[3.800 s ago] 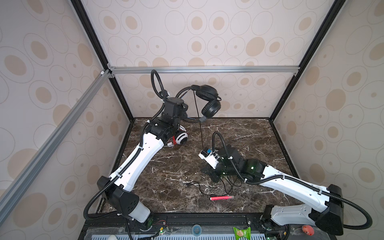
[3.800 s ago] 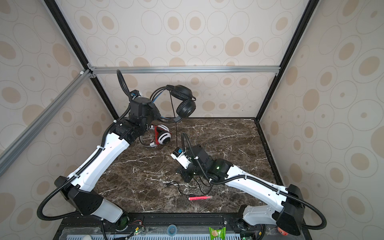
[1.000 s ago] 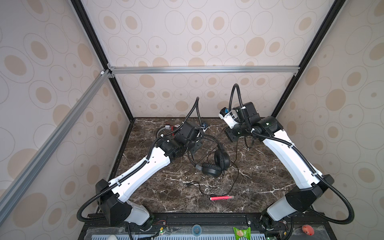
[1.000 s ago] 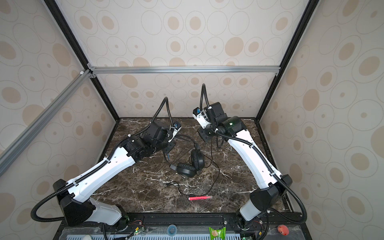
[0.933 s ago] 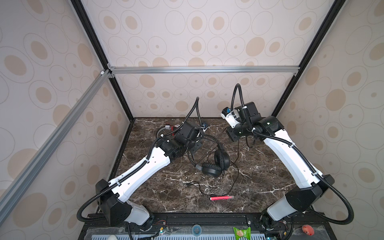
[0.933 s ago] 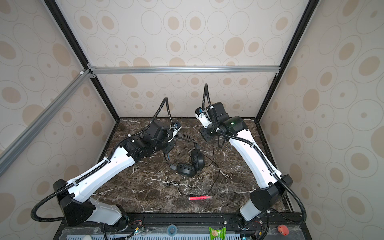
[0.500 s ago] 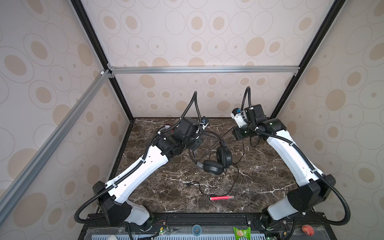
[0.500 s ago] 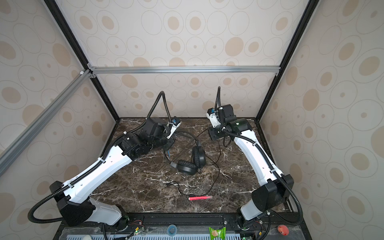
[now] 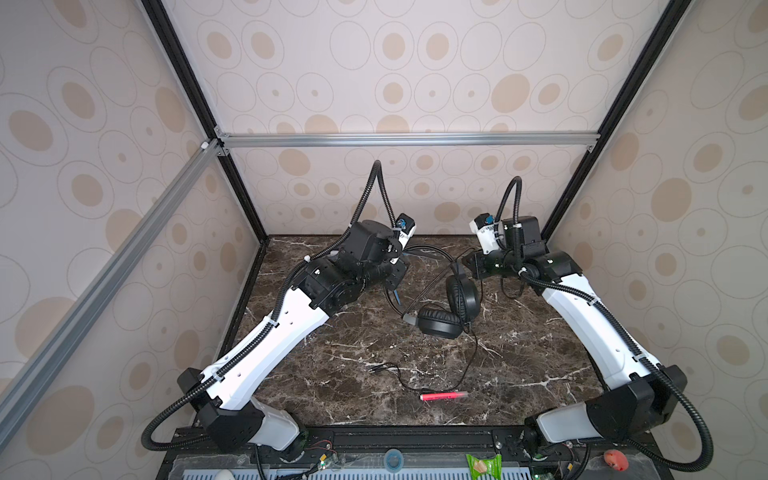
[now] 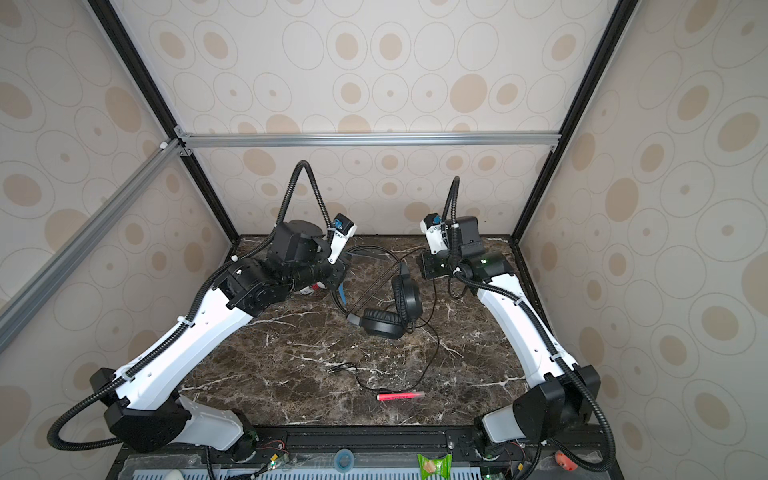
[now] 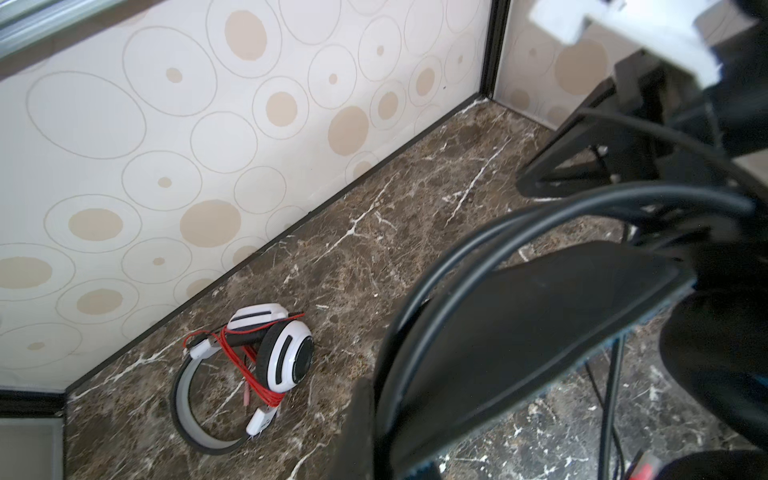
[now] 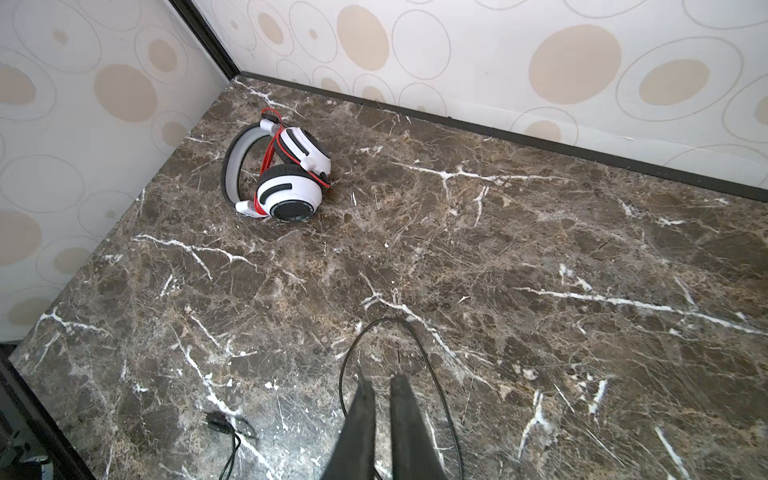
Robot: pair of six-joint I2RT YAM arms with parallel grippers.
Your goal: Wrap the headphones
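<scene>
**Black headset gripped by its band**

The left hand (image 9: 397, 281) is clenched on the blue-lined band (image 11: 540, 332) of the black headset (image 9: 462, 291), which hangs in the air over the middle of the bench (image 9: 353, 374). The right hand (image 12: 381, 384) is nearly clenched and empty, beside the black cord (image 12: 386, 320). The white headset (image 11: 282, 353) lies at the bench's back-left corner.

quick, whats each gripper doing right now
left gripper: closed on the black headphones, at the band.
right gripper: nearly closed; black cord loops by it, pinched or not cannot be told.
</scene>
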